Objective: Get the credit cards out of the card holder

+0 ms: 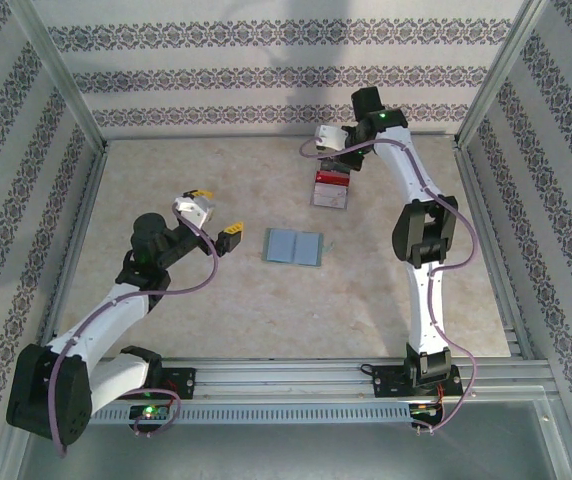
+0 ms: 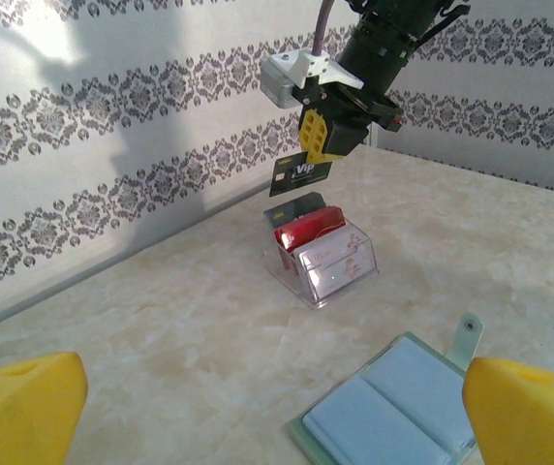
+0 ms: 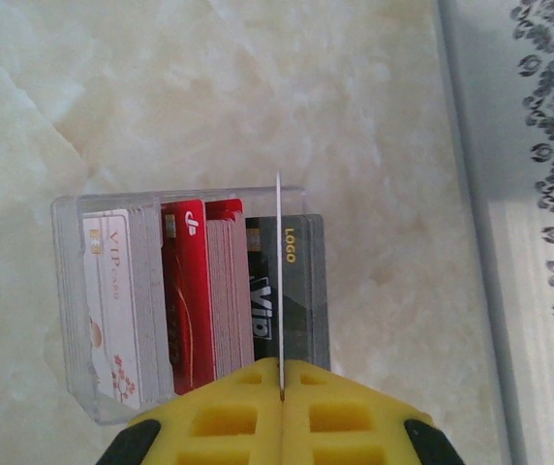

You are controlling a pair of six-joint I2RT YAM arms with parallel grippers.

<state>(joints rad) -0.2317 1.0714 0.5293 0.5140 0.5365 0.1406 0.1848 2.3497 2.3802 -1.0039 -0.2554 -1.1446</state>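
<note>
The card holder (image 1: 293,246) lies open and flat mid-table, blue-grey panels up, with a green snap tab; in the left wrist view the card holder (image 2: 403,407) is at the lower right. My left gripper (image 1: 216,215) hovers just left of it, open, nothing between its yellow fingers (image 2: 25,407). My right gripper (image 1: 339,160) is at the back of the table, shut on a dark credit card (image 2: 299,174) marked VIP. That card hangs edge-on (image 3: 278,281) from my right gripper (image 3: 280,387), just above the box of cards.
A clear plastic box (image 1: 331,190) at the back centre holds upright white, red, grey and dark cards (image 3: 185,291). Patterned walls enclose the table on three sides; the back wall's base (image 3: 471,242) runs close beside the box.
</note>
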